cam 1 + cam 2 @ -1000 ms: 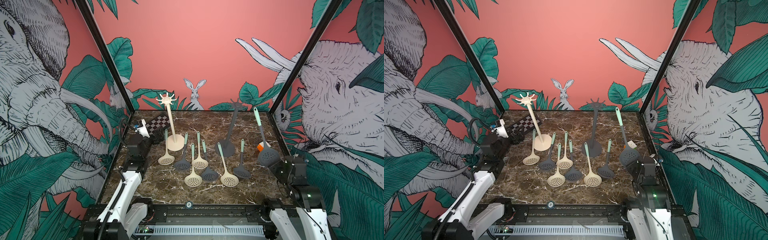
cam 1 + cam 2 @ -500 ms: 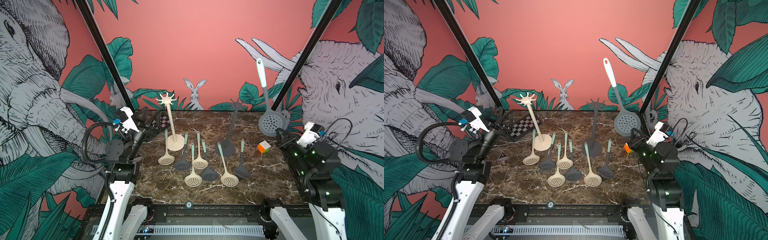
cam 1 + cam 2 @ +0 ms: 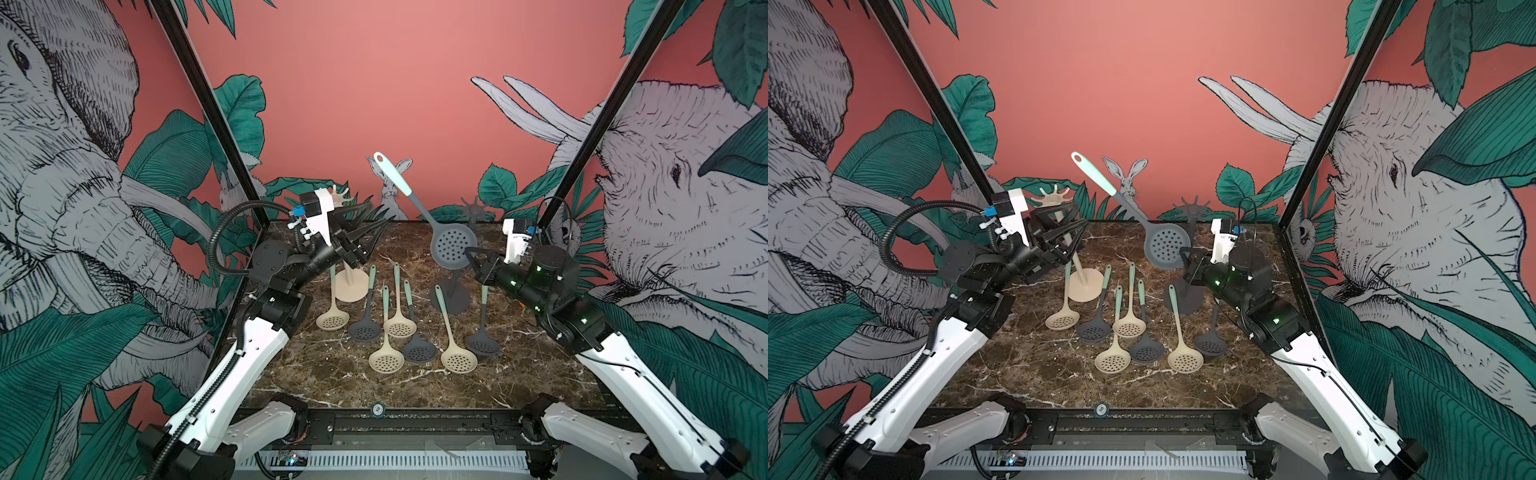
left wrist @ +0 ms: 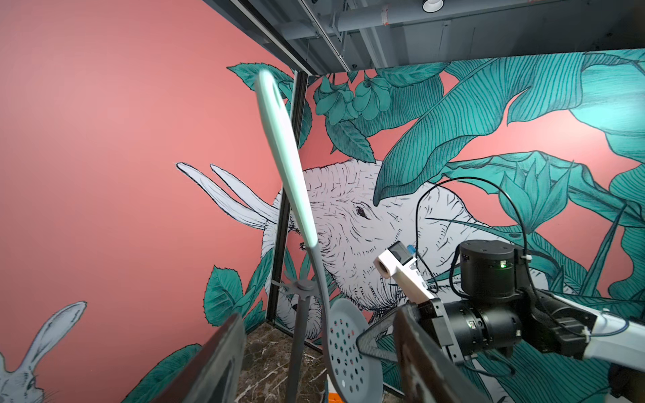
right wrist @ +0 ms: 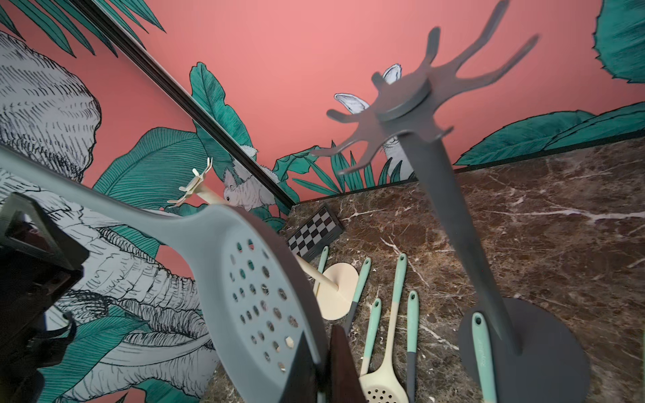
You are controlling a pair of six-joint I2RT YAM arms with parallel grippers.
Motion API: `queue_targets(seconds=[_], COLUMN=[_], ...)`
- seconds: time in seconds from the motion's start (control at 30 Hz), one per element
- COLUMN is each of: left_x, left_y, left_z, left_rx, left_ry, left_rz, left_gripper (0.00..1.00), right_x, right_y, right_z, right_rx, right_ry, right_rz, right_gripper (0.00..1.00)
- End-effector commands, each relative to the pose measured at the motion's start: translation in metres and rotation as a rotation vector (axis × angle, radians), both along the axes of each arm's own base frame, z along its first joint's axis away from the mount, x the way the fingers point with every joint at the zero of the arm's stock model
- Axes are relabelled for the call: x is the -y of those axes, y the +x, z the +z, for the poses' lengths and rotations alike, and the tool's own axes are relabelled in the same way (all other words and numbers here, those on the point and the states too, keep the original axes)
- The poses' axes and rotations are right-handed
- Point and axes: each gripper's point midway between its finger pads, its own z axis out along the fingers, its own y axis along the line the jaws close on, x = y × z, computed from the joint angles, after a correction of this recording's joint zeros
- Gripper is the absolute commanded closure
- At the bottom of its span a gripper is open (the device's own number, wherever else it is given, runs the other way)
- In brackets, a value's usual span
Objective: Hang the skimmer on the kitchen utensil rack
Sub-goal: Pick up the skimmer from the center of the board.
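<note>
Right pincer [image 5: 323,366] clamps grey skimmer [image 5: 209,237] head rim; grey rack [image 5: 439,199] upright beside, apart.

Skimmer [image 3: 453,248]: matt grey rubbery head, smooth mint handle. Utensil rack [image 5: 450,209]: matt grey plastic. Tabletop [image 3: 324,374]: glossy veined marble.

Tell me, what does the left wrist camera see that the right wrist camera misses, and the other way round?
Only the left wrist view shows the held skimmer's full mint handle with its hanging hole, and the right end effector from outside, pinching the bowl's rim. Only the right wrist view shows the beige rack, the checkerboard and spare skimmers lying on the marble table. Both show the skimmer's perforated bowl and the grey rack.
</note>
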Motion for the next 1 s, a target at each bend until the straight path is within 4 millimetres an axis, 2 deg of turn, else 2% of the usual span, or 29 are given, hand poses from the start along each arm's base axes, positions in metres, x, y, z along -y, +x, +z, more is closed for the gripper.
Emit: queue_targets(seconds=[0.0, 0.17, 0.67, 0.77, 0.97], left_x=[0.007, 0.015, 0.026, 0.028, 0.026], left_y=[-0.004, 0.008, 0.033, 0.033, 0.035], left_z=[0.016, 0.011, 0.015, 0.015, 0.012], left_rx=[0.06, 0.033, 0.002, -0.002, -0.021], left_ry=[-0.035, -0.058, -0.131, -0.137, -0.143], left_rz=[0.008, 0.018, 0.01, -0.002, 0.01], left_gripper=[0.34, 0.38, 0.49, 0.57, 0.8], right_x=[-0.006, -0.014, -0.029, -0.03, -0.032], right_y=[0.004, 0.005, 0.008, 0.008, 0.009], right_z=[0.03, 0.024, -0.004, -0.008, -0.012], right_rx=[0.101, 0.084, 0.02, 0.01, 0.002], right_ry=[0.1, 0.119, 0.112, 0.113, 0.112], right_rz=[-0.011, 0.013, 0.029, 0.028, 0.029], right_gripper=[1.0, 1.0, 1.0, 1.0, 1.0])
